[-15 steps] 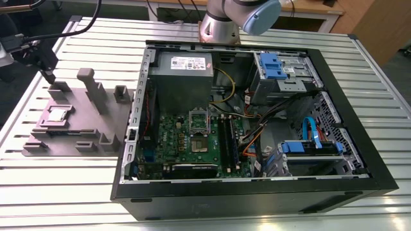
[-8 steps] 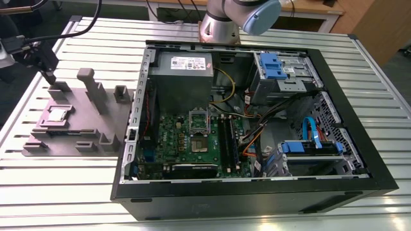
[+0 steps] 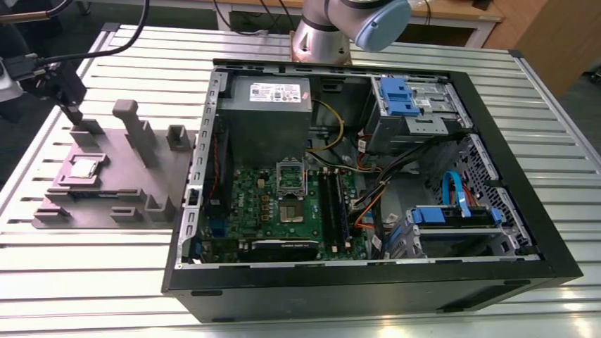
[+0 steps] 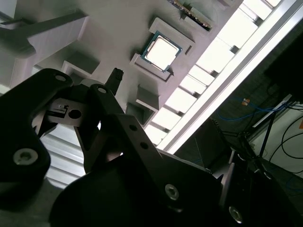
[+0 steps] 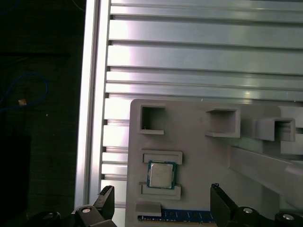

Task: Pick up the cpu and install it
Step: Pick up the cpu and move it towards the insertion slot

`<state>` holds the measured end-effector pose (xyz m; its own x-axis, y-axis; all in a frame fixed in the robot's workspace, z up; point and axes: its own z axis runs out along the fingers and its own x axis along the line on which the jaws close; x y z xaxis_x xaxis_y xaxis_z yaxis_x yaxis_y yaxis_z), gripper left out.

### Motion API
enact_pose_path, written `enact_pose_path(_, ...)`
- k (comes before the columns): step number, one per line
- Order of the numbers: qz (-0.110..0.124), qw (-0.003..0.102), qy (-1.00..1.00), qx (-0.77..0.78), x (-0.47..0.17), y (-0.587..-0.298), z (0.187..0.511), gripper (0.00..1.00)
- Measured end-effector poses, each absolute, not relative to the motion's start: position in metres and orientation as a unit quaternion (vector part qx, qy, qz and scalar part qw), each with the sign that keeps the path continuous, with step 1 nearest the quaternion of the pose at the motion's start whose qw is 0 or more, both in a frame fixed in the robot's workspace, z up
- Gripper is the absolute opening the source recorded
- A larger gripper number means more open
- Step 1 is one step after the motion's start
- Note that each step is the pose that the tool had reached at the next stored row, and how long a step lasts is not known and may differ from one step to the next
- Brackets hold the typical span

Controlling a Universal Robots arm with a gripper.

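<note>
The cpu [image 3: 84, 167] is a small silvery square chip lying flat in a recess of the grey plastic fixture [image 3: 141, 186], on the exterior view's left. It also shows in both wrist views, as the cpu [image 5: 161, 174] between two low ledges and as the cpu [image 4: 162, 50]. My gripper [image 3: 72, 113] hangs above the fixture's far end, apart from the chip. In the first wrist view the gripper [image 5: 161, 189] is open, its dark fingertips [image 5: 107, 195] spread wide with nothing between them. The metal-framed socket [image 3: 289, 176] sits on the green motherboard inside the open computer case [image 3: 526, 232].
Tall grey posts [image 3: 131, 130] rise from the fixture close to the gripper. A grey power-supply box [image 3: 270, 95], blue drive brackets [image 3: 399, 91] and loose cables [image 3: 376, 190] crowd the case. The ribbed metal table [image 3: 84, 282] ends just beyond the fixture at its edge [image 5: 90, 94].
</note>
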<state>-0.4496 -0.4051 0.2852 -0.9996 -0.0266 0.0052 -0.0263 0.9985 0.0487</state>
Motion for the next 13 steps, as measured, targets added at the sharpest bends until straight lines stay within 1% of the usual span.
enact_pose_path(13, -0.024, 0.003, -1.0, 0.013, -0.4496, -0.4051, 0.2807, 0.88)
